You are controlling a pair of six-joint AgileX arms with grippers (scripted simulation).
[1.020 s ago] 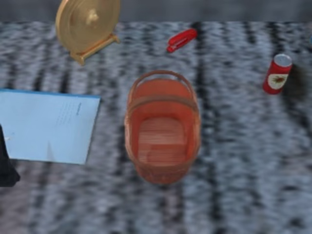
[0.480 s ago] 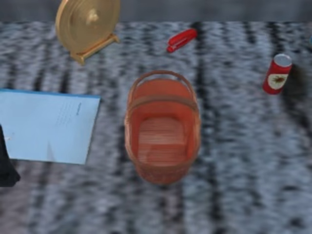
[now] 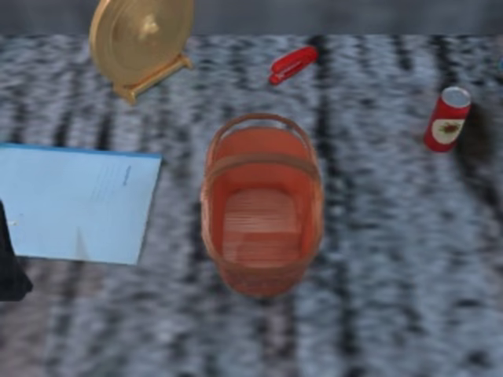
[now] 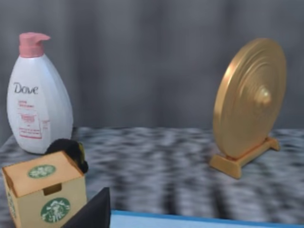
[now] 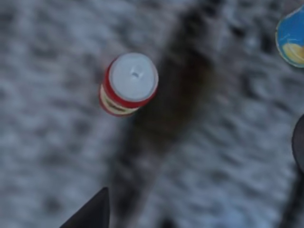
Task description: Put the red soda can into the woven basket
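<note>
Right pincer: out of the top view; only a dark fingertip edge showed in its wrist view; spread or pressed together, cannot tell.
Red soda can (image 5: 127, 82): upright on the desk (image 3: 393, 259), off to one side of the right pincer, untouched.
Woven basket (image 3: 262, 206): mid-desk, well apart from the can, empty.
Left pincer: parked at the desk's left edge by the blue paper (image 3: 75, 200); state not visible.
Risk: off-centre descent would likely tip the narrow can; the arched handle (image 3: 261, 161) could block the drop.

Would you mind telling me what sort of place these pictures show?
Probably a rendered tabletop test scene: a grey mottled table strewn with unrelated props, such as an orange-brown woven basket, golden disc on a stand and white Dove pump bottle.
</note>
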